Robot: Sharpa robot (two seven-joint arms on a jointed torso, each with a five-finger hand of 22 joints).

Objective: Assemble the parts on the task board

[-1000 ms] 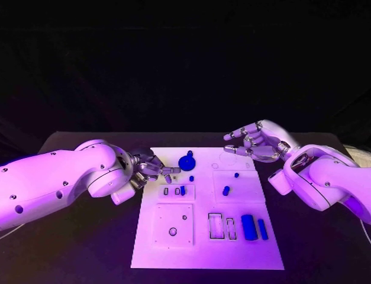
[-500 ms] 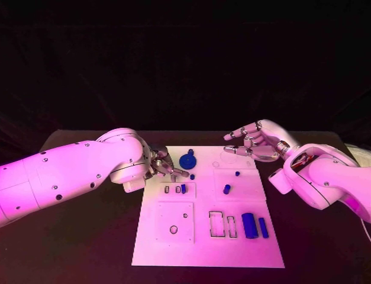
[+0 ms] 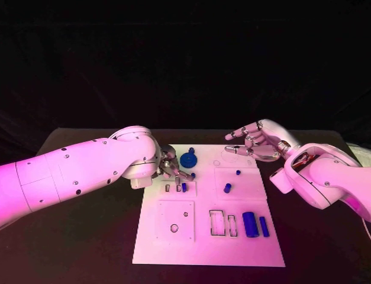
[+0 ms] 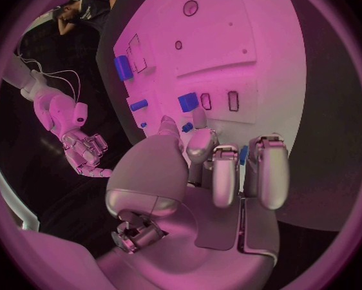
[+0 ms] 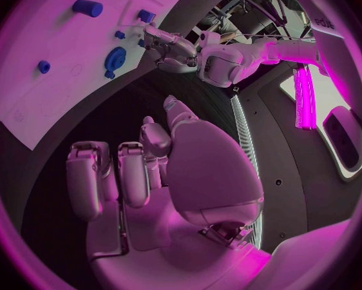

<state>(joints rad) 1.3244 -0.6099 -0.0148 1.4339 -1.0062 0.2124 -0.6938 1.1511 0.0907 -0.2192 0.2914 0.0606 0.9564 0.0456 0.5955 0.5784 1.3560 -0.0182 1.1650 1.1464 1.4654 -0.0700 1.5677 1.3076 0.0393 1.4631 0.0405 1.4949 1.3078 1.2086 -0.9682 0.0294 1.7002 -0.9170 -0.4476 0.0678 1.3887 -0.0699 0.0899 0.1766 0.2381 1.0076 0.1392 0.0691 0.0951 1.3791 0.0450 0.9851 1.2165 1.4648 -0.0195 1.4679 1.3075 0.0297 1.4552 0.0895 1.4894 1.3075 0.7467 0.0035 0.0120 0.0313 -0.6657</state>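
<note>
The white task board point(image 3: 204, 242) lies mid-table. On it are a round blue part point(image 3: 189, 161), small blue parts point(image 3: 227, 188) point(image 3: 183, 187) and two long blue parts point(image 3: 249, 225) at the near right. My left hand point(image 3: 173, 168) hovers over the board's far left, fingers bent down beside the round part and above two small slots point(image 4: 232, 100). A sliver of blue point(image 4: 243, 154) shows between its fingers point(image 4: 221, 174); whether it is held is unclear. My right hand point(image 3: 255, 142) hangs past the board's far right corner, fingers loosely bent and apart, holding nothing point(image 5: 125, 174).
Black table point(image 3: 83, 236) surrounds the board on every side. A square plate with a round hole point(image 3: 175, 222) and two narrow rectangular slots point(image 3: 217, 223) sit in the board's near half. My left arm point(image 3: 57, 177) covers the table's left side.
My left arm has swung right and forward, bringing its hand from the board's left edge to over the slots beside the round part. The right hand has stayed in place.
</note>
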